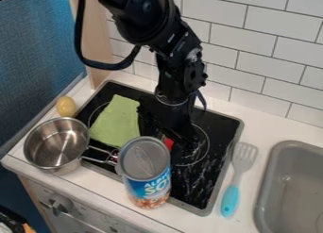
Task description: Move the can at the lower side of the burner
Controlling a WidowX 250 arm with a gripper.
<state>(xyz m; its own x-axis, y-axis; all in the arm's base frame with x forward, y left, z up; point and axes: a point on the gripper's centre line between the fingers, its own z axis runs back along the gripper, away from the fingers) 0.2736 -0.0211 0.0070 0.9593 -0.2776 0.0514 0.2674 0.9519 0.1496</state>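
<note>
So the can [148,182] is standing upright at the near side of the burner [192,187], a bit left of the middle of that long near edge. Part of the edge is hidden by the can, so how much of its base is sat on the glass and how much on the counter [97,184] can't be told. A narrow strip of white counter can be seen between it and the counter's near edge.

On its left, the pot [56,145] is parked on the counter, with the handle [97,154] pointed right at the can. Whether the two are touching can't be made out. Room for sliding is best seen to the right, where black glass is shown running to the burner's right edge.

Just beyond the can, the gripper [180,140] is hung low over the right ring [207,149]. Whether it's wide or narrow can't be told, same for whether anything is held. A small red thing [168,143] can be spotted right by it.

The left part of the glass is covered by a green cloth [116,121], with a yellow thing [65,106] off the left edge. Past the right edge, a spatula [231,199] is laid lengthwise between burner and sink [293,180].
</note>
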